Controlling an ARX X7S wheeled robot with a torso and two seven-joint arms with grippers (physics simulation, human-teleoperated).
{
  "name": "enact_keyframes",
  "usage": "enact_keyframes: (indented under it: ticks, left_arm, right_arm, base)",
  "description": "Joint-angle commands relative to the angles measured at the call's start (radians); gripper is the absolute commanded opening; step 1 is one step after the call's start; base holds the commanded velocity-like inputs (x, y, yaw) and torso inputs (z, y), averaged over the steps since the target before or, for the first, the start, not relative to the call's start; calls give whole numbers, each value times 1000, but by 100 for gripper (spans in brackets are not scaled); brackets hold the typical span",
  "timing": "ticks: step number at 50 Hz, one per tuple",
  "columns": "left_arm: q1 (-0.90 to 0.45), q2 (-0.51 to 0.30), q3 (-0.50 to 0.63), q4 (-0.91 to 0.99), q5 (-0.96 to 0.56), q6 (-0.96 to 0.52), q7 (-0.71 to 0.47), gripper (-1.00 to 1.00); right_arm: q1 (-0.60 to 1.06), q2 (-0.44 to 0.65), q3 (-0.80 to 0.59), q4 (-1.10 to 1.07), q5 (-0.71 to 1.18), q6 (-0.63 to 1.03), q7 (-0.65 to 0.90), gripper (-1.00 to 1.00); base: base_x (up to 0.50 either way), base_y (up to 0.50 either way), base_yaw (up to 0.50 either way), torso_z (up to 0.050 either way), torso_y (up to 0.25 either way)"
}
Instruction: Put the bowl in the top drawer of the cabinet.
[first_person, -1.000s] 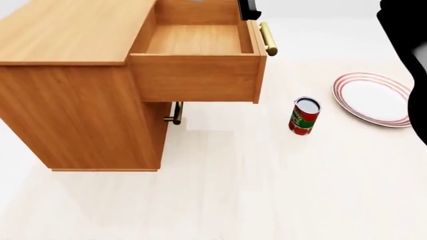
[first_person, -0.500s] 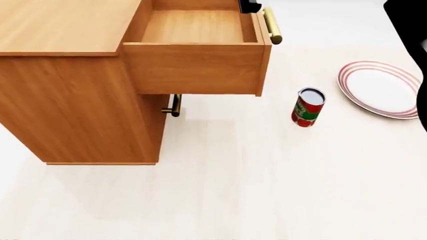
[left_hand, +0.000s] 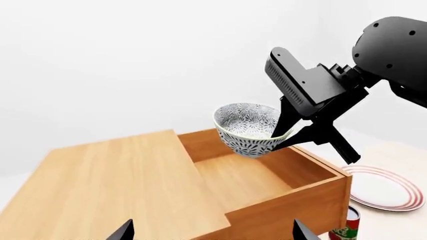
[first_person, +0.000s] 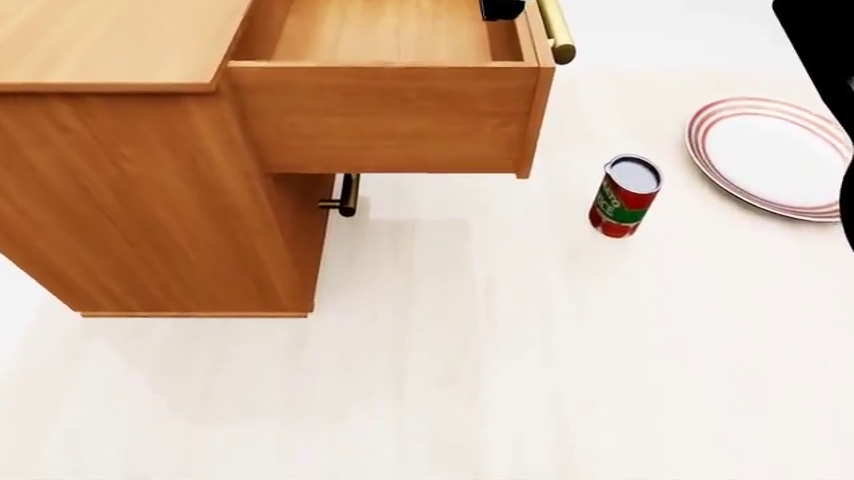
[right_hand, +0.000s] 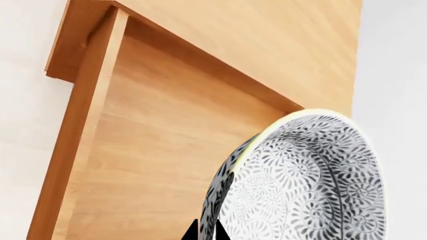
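Observation:
In the left wrist view the bowl (left_hand: 248, 129), white with grey speckles outside and inside, hangs tilted above the open top drawer (left_hand: 287, 205). My right gripper (left_hand: 285, 136) is shut on its rim. The right wrist view shows the same grip, with the right gripper (right_hand: 208, 232) pinching the rim of the bowl (right_hand: 307, 180) over the drawer's wooden floor (right_hand: 153, 150). My left gripper (left_hand: 213, 236) is open over the cabinet (left_hand: 120, 185) top, nothing between its fingers. In the head view the cabinet (first_person: 147, 200) stands at the left with the top drawer (first_person: 387, 115) pulled out. The bowl is out of that view.
A red can (first_person: 623, 195) stands upright on the floor right of the drawer. A flat white plate with red rings (first_person: 774, 155) lies further right. The lower drawer's brass handle (first_person: 344, 195) shows under the open drawer. The top drawer's brass handle (first_person: 554, 35) sticks out at its right.
The head view has shifted, so the cabinet and drawer sit higher in frame and the can and plate have slid slightly right. The black gripper part at the top edge shows less.

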Motion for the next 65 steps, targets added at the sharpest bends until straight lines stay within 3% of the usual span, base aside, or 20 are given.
enact_keyframes:
  ticks: [1, 16, 32, 33, 56, 65]
  left_arm:
    - [-2, -5, -3, 4, -2, 3, 1, 100]
    - [-50, -92, -15, 20, -69, 34, -9, 100]
    - [-57, -92, -10, 18, -56, 34, -4, 100]
    - [-57, -91, -11, 17, -55, 34, -4, 100]
    - [-53, -66, -9, 16, -32, 24, 4, 100]
    - [-57, -71, -5, 19, -39, 32, 5, 100]
  right_arm:
    - [5, 0, 7, 1, -8, -5, 9, -100]
    - [-3, 0, 7, -4, -2, -3, 15, -100]
    - [-4, 0, 7, -9, 2, 5, 21, -100]
    - [-3, 0, 7, -9, 2, 5, 22, 100]
    - [13, 0, 6, -10, -2, 24, -9, 100]
    - [16, 0, 7, -6, -3, 28, -28, 100]
  base:
    - [0, 0, 0, 0, -70]
    - [0, 0, 0, 0, -71]
    - [0, 0, 0, 0, -63]
    - [0, 0, 0, 0, 0]
    - [0, 0, 0, 0, 0]
    - [0, 0, 0, 0, 165]
